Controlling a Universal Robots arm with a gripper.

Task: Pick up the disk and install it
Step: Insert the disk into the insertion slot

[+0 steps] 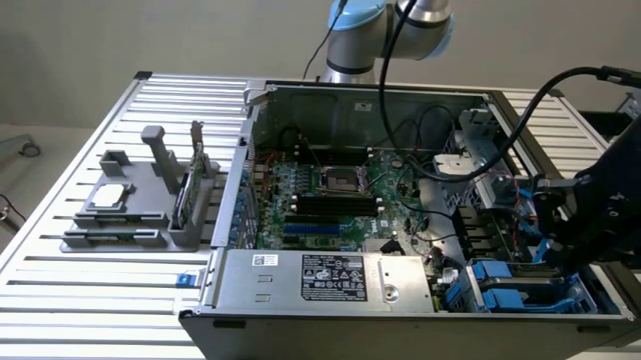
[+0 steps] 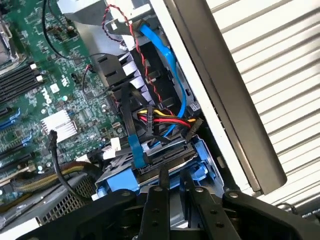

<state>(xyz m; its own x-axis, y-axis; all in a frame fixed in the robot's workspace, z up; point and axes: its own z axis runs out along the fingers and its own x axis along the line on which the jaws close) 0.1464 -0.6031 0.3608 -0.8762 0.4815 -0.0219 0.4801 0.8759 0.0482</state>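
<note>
One disk [image 2: 200, 154], framed in blue plastic, sat in the computer case [image 1: 401, 334], lower right of the exterior view. One claw [image 2: 174, 185] hovered close; whether it was gripping could not be told.

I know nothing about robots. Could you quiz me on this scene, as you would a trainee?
1. True or false: the computer case lies open, its circuit board showing.
2. What colour is the frame round the disk nearest the gripper? A red, B blue, C green.
3. Fill in: the grey holder at the exterior view's left carries a flat, square, silver ____.
Key: 1 true; 2 B; 3 chip.
</note>
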